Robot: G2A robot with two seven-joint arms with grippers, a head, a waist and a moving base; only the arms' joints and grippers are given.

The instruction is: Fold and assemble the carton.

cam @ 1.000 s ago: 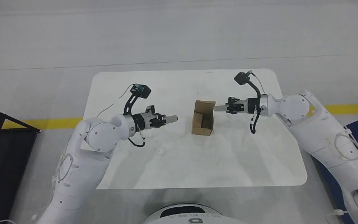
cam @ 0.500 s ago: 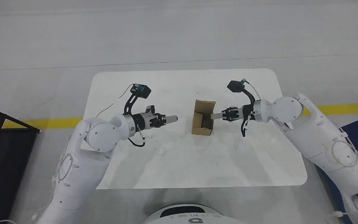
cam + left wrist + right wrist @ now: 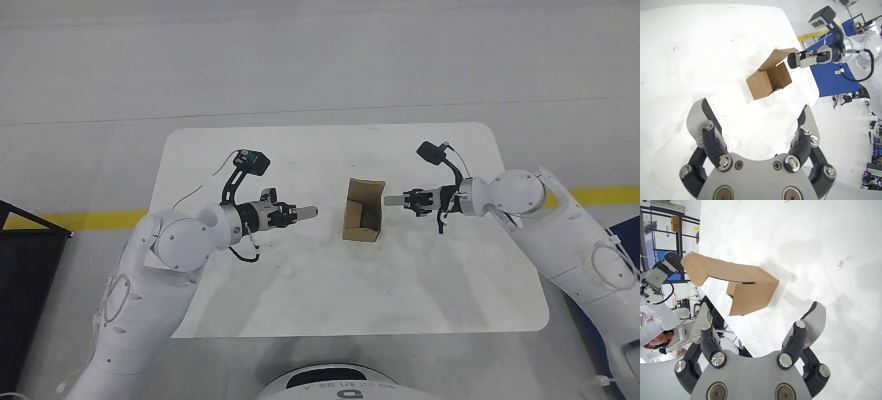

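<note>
The cardboard carton point(image 3: 363, 210) stands on the white worktop point(image 3: 250, 300), a little right of the middle of the top view. It is partly formed: its brown walls are up and it is open at the top, showing a bare inside. One long flap point(image 3: 780, 55) is unfolded and stands out from the rim on the side toward the upper part of the top view. The left wrist view looks into the open carton point(image 3: 768, 83), while the right wrist view shows the carton point(image 3: 753, 291) from outside, with a short slit at one fold. The right gripper point(image 3: 390, 199) hangs just to the right of the carton at rim level, its fingers spread wide with nothing between them. Whether it touches the cardboard cannot be told. In the left wrist view the right gripper point(image 3: 792, 60) sits close by the tip of the raised flap. The left gripper point(image 3: 310, 211) is left of the carton in the top view, pointing at it with bare worktop between. Its fingers point(image 3: 710, 113) are also wide apart and hold nothing.
</note>
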